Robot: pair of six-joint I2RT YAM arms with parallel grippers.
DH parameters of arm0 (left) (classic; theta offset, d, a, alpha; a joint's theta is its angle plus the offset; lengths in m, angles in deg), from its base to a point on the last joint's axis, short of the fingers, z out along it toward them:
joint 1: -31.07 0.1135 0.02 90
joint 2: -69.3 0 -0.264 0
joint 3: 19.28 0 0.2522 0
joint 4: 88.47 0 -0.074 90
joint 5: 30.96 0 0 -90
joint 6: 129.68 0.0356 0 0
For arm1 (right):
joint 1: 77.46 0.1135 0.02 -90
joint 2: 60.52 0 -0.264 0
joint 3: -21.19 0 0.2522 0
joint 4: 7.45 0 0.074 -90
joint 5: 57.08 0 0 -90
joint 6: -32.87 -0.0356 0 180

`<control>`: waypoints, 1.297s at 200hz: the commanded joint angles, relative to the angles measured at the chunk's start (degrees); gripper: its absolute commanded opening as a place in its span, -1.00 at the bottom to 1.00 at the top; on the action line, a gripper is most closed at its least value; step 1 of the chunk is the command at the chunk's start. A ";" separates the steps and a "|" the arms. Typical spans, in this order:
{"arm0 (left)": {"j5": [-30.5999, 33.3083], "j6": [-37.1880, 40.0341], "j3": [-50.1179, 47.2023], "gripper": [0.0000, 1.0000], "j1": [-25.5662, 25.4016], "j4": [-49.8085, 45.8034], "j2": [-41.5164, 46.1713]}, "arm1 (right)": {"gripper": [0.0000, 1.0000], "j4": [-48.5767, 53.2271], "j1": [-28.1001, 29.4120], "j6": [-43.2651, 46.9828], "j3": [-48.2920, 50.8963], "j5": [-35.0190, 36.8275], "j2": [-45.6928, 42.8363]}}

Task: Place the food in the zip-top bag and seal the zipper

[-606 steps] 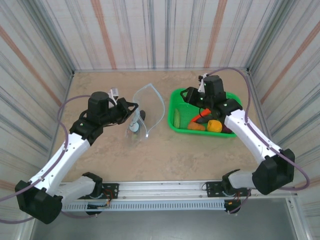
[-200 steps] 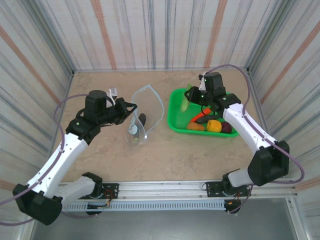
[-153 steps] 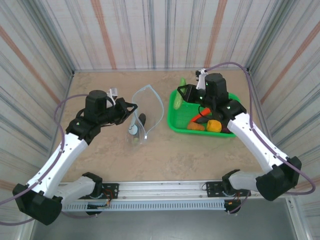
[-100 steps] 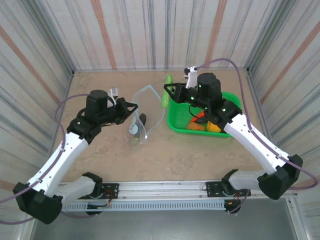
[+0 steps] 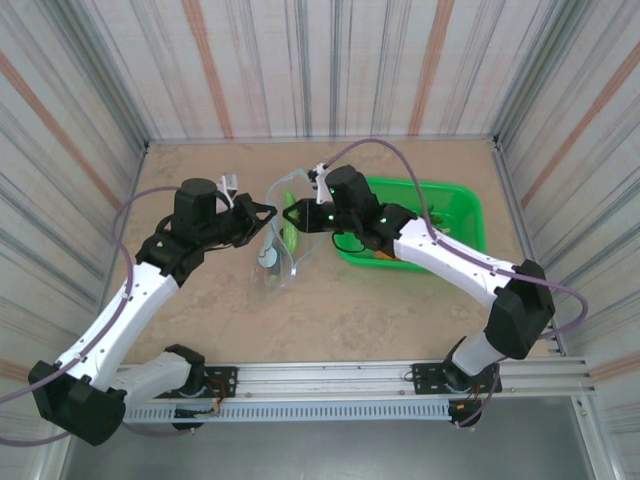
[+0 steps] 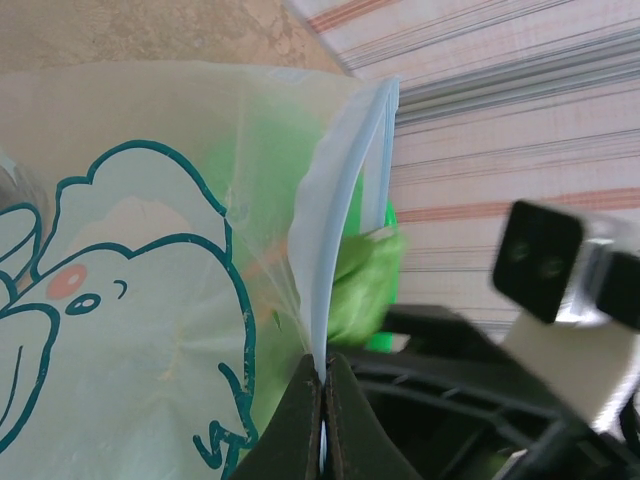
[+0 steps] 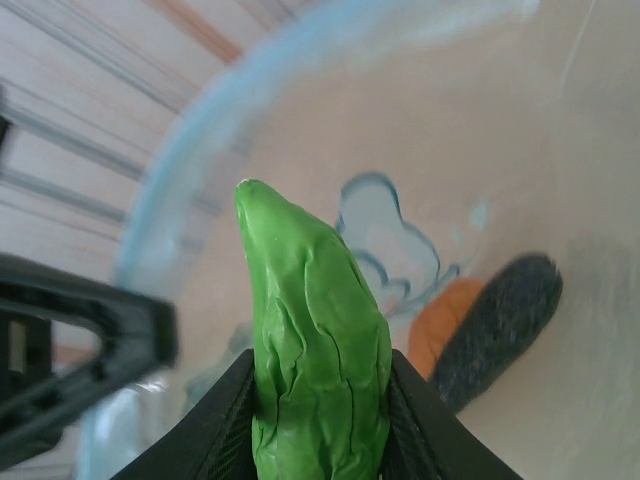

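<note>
The clear zip-top bag [image 5: 300, 250] with its blue elephant print lies left of centre, mouth up. My left gripper [image 5: 266, 213] is shut on the pale blue zipper [image 6: 335, 230] at the bag's [image 6: 130, 250] rim and holds the mouth open. My right gripper [image 5: 298, 216] is shut on a green cucumber [image 5: 289, 226], one piece of the food, right at the bag's mouth. In the right wrist view the cucumber [image 7: 315, 340] points into the bag [image 7: 480, 150]. Inside lie a dark eggplant [image 7: 495, 325] and an orange piece [image 7: 450, 320].
The green basket [image 5: 455, 195] stands to the right of the bag, partly under my right arm. Striped walls close the table on three sides. Bare tabletop lies in front of the bag.
My right gripper has lifted the cucumber out of the basket and carried it left to the bag's mouth. The left gripper has kept its hold on the bag's rim.
</note>
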 commanded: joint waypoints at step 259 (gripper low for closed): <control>0.65 9.70 0.89 -1.00 -0.62 -3.41 1.74 | 0.00 25.58 -16.42 4.11 6.31 7.59 -19.34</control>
